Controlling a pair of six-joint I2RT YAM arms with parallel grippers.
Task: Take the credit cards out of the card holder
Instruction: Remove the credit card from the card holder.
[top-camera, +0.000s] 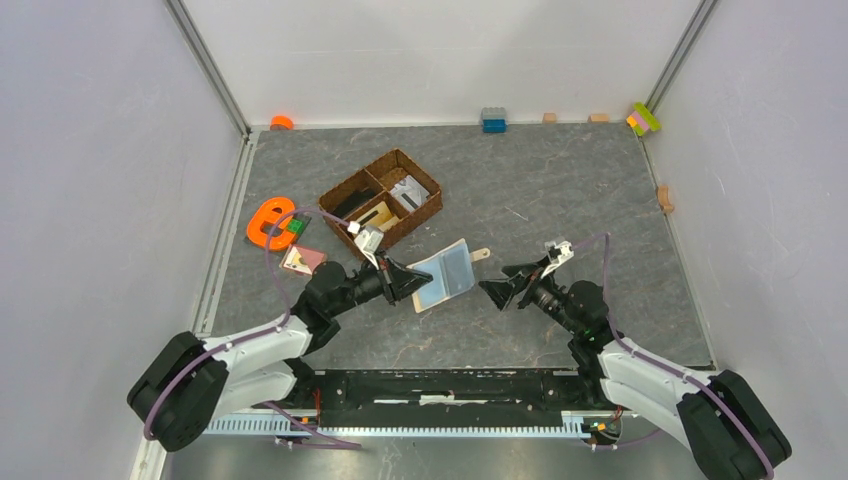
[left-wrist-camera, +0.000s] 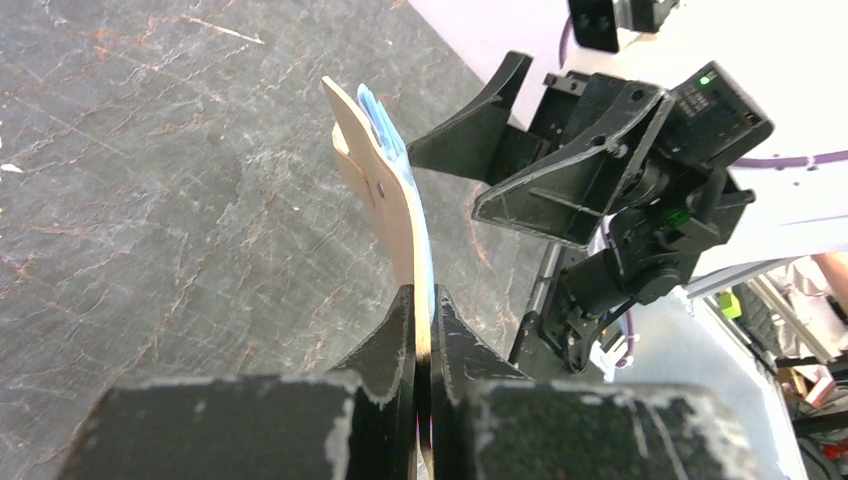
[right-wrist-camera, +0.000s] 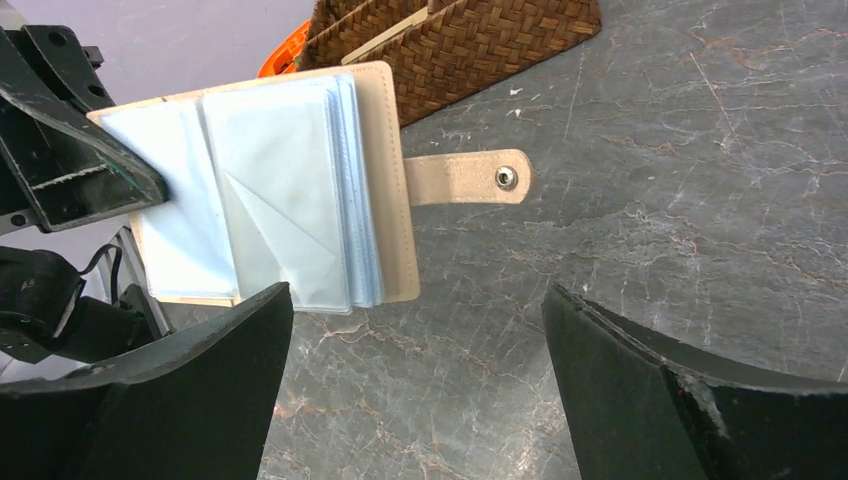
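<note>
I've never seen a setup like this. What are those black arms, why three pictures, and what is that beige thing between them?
They are two robot arms bolted to a table edge. One picture looks down from above; the other two come from cameras on each wrist. The left gripper is shut on an open card holder, lifted off the table, its clear sleeves facing the right gripper, which is open and empty. Also on the table: a wicker basket, an orange toy and a card.
</note>
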